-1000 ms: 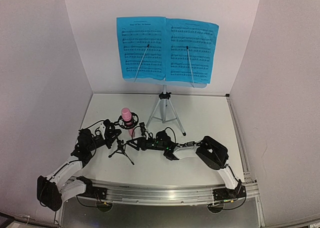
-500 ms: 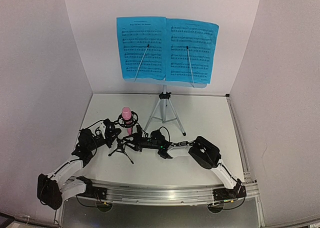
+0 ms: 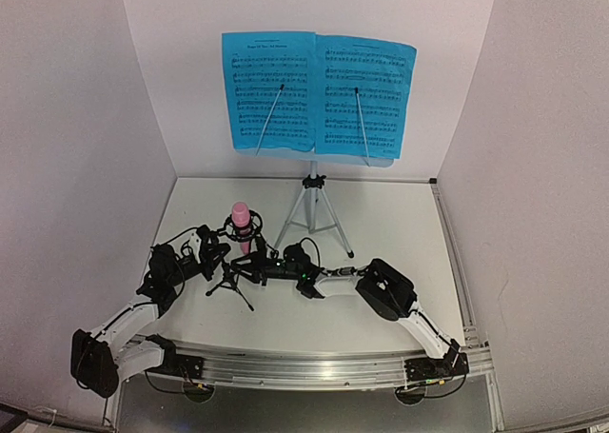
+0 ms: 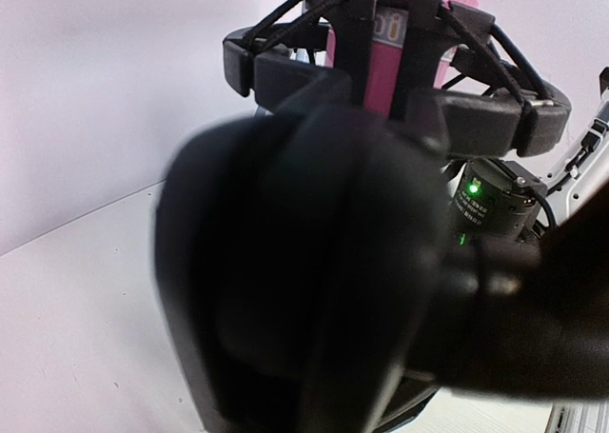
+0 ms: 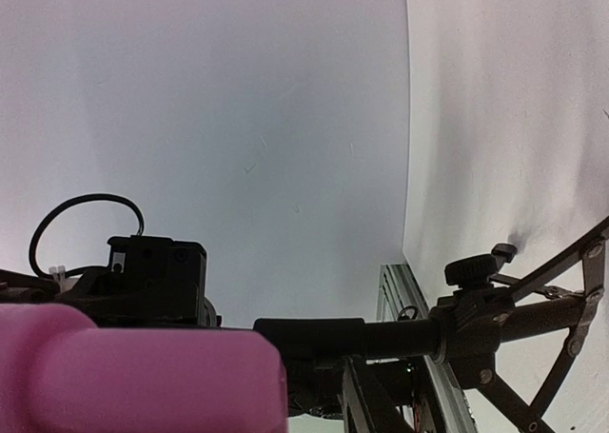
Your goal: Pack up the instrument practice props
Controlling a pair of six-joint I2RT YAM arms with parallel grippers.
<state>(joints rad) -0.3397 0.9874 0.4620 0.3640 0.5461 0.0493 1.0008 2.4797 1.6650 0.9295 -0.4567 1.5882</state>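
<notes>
A pink plastic toy microphone (image 3: 241, 218) stands upright in the ring holder of a small black tripod mic stand (image 3: 231, 283) on the left of the white surface (image 3: 381, 224). The left end effector (image 3: 211, 254) and the right end effector (image 3: 255, 267) flank it closely; whether either grips cannot be told. Behind, two blue sheet-music pages (image 3: 269, 90) rest on a pale music stand on a silver tripod (image 3: 312, 214)

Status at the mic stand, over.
Left gripper, right gripper both at mic stand, states unreadable. Pink microphone seated in ring. Music stand tripod close behind right arm.
</notes>
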